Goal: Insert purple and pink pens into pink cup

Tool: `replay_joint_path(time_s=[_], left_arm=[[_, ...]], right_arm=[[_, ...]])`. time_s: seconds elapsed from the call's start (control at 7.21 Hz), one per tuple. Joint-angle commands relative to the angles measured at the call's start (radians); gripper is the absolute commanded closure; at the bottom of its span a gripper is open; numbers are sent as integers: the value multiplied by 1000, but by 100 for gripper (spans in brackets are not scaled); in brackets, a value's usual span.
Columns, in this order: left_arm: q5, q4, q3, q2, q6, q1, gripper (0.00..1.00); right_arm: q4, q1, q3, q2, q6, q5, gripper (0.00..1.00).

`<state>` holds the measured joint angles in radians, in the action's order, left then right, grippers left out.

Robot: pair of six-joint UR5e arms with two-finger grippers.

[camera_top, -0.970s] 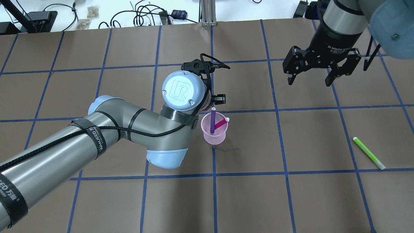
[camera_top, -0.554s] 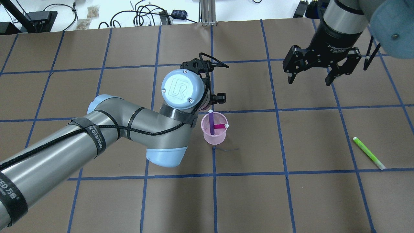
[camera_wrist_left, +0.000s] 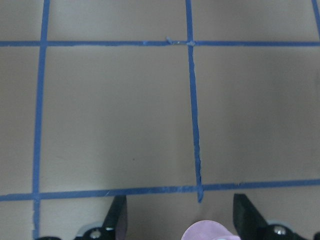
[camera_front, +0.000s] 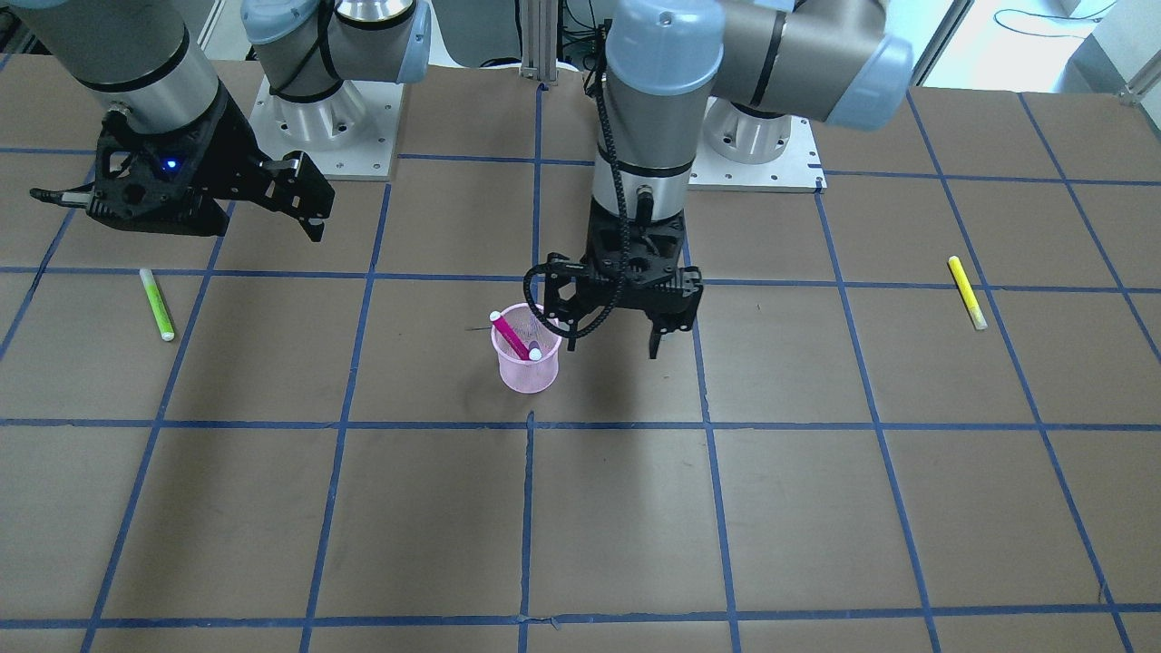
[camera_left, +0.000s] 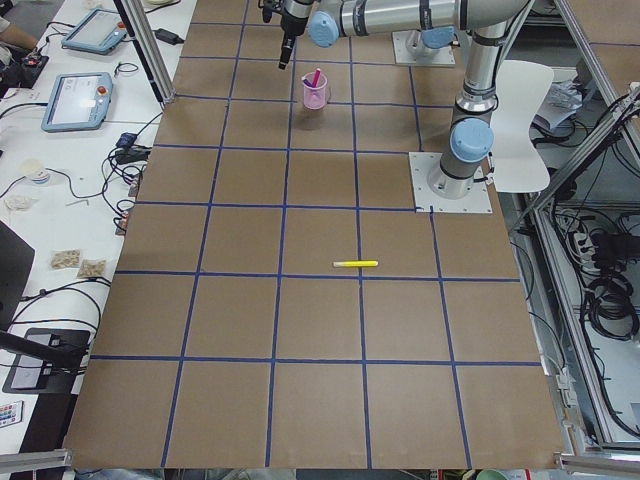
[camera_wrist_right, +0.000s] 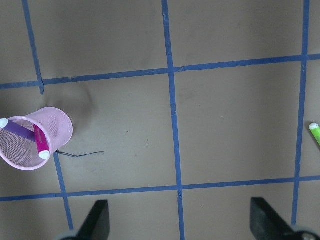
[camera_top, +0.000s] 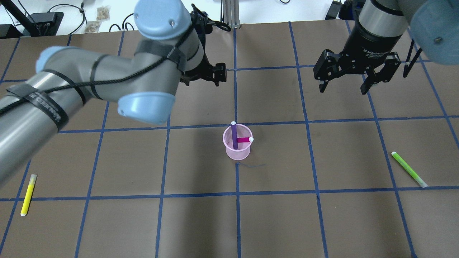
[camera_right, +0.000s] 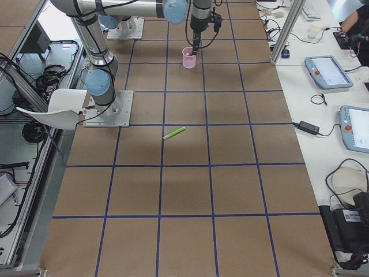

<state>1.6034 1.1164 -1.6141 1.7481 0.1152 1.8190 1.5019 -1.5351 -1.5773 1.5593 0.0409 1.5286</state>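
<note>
The pink mesh cup (camera_top: 237, 149) stands upright near the table's middle. The purple pen (camera_top: 234, 135) and the pink pen (camera_top: 244, 139) both stand in it, leaning on the rim. The cup also shows in the right wrist view (camera_wrist_right: 56, 131). My left gripper (camera_front: 613, 340) is open and empty, raised beside the cup. In the left wrist view (camera_wrist_left: 180, 220) the cup's rim (camera_wrist_left: 210, 231) peeks in at the bottom edge. My right gripper (camera_top: 343, 87) is open and empty, hanging high over the table's far right part.
A green pen (camera_top: 408, 169) lies on the table at the right. A yellow pen (camera_top: 28, 194) lies at the near left. The table is brown paper with a blue tape grid. Cables and boxes lie beyond the far edge.
The purple pen dropped lower into the cup and the pink pen shifted. My left arm rose and drew back from the cup. The right arm has not moved.
</note>
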Motion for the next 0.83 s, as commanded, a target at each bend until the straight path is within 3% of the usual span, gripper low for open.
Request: replay_joint_path(time_s=[0.0,0.28,0.69], left_arm=[[-3,346,128,-62,-225,-145,3],[3,459,122,-120,-233,-223,0],[-8,450,51,-156,-197,-227,0]], right_arm=[[-2,0,0,10,-7,11,0],[-2,1,-4,4,-10,18,0],[-8,3,-1,11,8,21,0]])
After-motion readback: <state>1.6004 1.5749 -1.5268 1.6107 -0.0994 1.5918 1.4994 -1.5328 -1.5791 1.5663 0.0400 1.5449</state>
